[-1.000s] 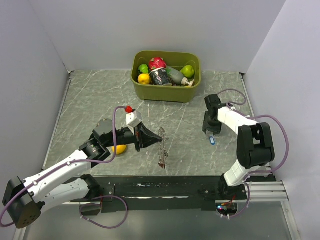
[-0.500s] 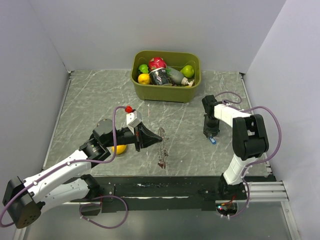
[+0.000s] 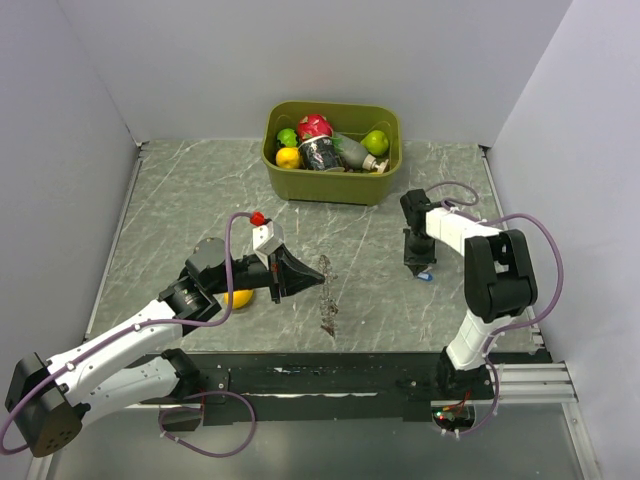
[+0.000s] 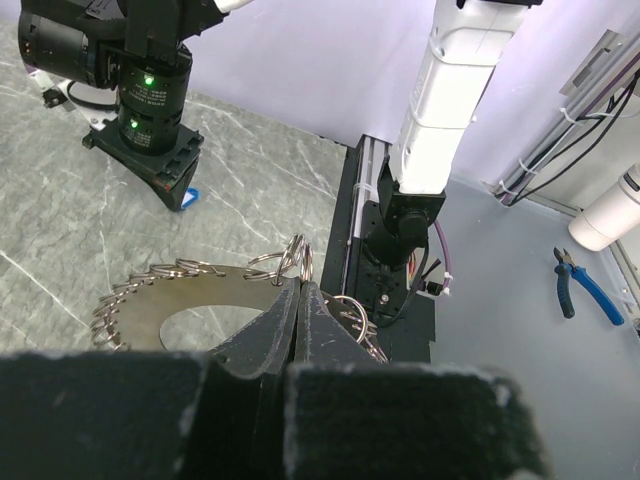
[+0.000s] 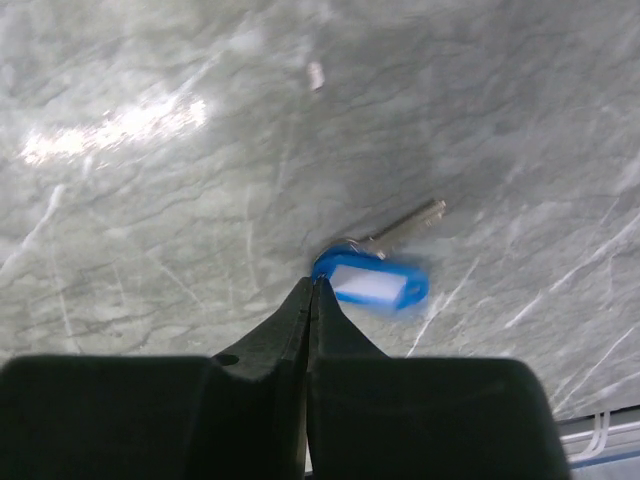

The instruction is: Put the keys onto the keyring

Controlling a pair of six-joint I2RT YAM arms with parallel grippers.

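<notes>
Two grippers, well apart: left gripper point(image 4: 298, 288) clamps the keyring point(image 4: 225, 292) rim; right gripper point(image 5: 312, 288), shut, touches the blue key's point(image 5: 372, 285) edge.

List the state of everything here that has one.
left gripper, shut on the keyring
keyring, pinched at its rim, standing on edge
right gripper, shut, tips touching the blue key
blue key, lying flat on the table
bin, open, filled

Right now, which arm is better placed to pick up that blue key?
The right. Its gripper sits shut at the blue-tagged key's edge on the table, though a firm hold isn't clear. The left gripper is occupied, clamped on the keyring.
</notes>
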